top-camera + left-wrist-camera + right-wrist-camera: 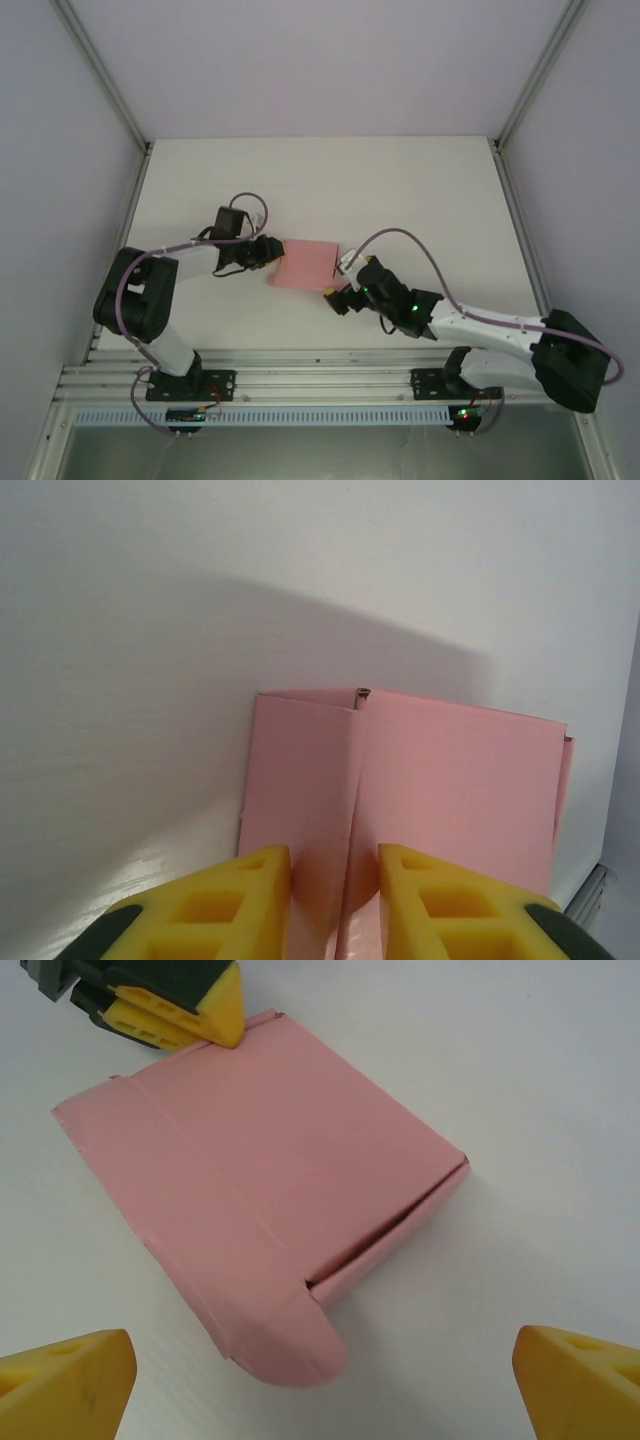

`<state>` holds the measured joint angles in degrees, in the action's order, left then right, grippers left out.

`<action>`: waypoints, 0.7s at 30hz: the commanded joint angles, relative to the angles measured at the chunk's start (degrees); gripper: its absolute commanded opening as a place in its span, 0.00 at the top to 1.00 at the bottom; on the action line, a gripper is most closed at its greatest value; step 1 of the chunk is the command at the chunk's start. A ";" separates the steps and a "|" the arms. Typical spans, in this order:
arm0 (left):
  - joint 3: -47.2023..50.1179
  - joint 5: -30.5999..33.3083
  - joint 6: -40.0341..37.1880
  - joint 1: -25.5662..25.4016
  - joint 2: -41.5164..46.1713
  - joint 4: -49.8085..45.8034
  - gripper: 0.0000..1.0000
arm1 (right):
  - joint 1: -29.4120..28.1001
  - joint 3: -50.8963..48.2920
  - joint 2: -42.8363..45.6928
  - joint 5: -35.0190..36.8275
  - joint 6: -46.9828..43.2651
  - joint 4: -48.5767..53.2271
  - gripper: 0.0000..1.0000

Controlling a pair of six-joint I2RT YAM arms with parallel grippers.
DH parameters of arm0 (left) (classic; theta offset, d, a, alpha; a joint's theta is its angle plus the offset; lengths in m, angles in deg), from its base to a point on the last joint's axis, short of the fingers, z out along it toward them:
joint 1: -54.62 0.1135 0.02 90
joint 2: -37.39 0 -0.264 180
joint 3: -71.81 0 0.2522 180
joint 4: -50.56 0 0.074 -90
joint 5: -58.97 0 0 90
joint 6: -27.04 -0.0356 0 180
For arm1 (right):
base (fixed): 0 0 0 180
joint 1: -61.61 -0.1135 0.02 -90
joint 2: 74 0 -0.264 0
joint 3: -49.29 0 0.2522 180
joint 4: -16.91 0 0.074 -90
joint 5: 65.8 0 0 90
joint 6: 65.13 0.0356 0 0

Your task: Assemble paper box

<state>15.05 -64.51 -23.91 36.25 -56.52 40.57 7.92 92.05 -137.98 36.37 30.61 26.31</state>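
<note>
The paper box (306, 263) lies on the worktop (420, 190) between the arms, folded nearly whole, though one rounded tab (300, 1345) looks untucked. Left jaws stand narrow astride its edge, whether gripping I cannot tell; right jaws gape wide, empty.

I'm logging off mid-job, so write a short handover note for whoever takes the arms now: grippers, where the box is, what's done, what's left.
Left gripper: fingers either side of the box's left edge, paper between them; firm grip unclear.
Right gripper: open, short of the box, touching nothing.
Pink box: lying in the middle of the table.
Done: folded to a flat rectangle.
Left: a rounded flap sticks out at one end, untucked; probably tuck it in next.
</note>
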 commanded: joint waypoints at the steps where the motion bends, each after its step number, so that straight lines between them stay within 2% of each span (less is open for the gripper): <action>1: 1.41 -0.76 0.32 0.00 -2.74 1.02 0.77 | 5.55 0.03 2.53 -9.07 7.69 9.04 0.01; 5: 2.02 -1.86 1.39 0.04 -3.85 3.22 0.79 | 14.63 4.39 0.83 -17.63 17.39 12.97 0.01; 8: 2.78 -2.61 2.39 0.01 -4.60 5.10 0.86 | 19.20 7.62 -2.78 -23.35 23.18 14.52 0.01; 16: 6.49 -8.69 9.36 1.03 -8.28 19.33 0.91 | 24.56 15.38 -14.50 -33.63 32.36 13.13 0.01; 21: 8.02 -11.27 11.13 2.20 -9.80 24.55 0.92 | 27.32 18.74 -22.06 -39.68 34.34 11.60 0.01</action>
<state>21.02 -75.76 -14.75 38.28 -63.78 64.96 34.23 108.31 -157.13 2.62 61.61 37.81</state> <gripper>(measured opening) 0.086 0.988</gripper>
